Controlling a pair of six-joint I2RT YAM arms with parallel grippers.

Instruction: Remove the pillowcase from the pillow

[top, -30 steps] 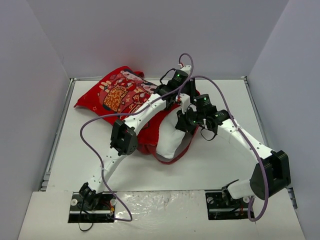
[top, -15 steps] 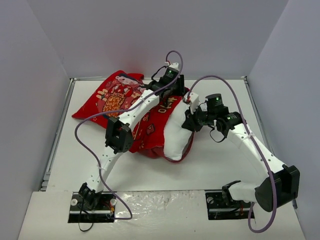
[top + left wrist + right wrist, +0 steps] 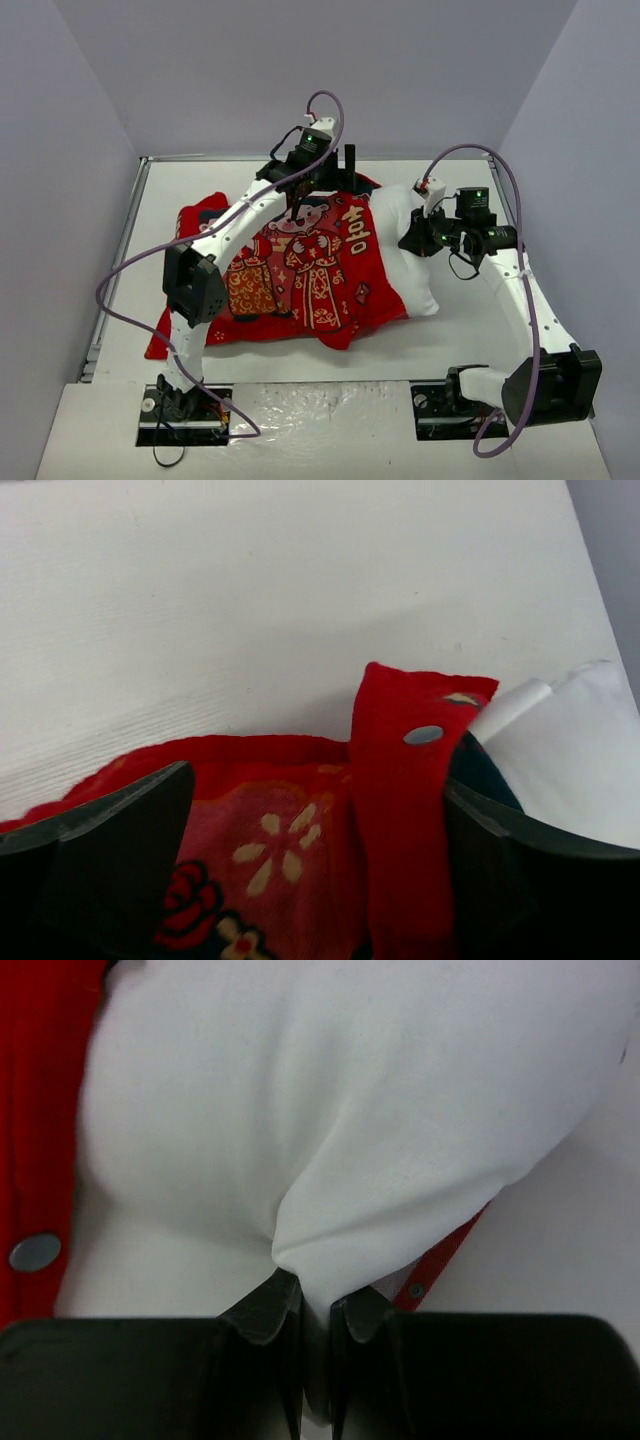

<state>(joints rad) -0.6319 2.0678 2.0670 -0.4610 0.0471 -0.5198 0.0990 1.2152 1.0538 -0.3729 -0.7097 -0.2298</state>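
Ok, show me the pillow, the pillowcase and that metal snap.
pillow (image 3: 415, 285), top view, on its bare white end sticking out of the red fabric.
pillowcase (image 3: 300, 270), top view, on the printed front.
snap (image 3: 425, 735), left wrist view, on its round face, set in the red flap.

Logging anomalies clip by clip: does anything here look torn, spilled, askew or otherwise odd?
Nothing looks damaged or spilled. The pillow sticks out of the right end of the pillowcase, its fabric pinched in the right hand, which fits the task. The left hand is open at the case's far edge.
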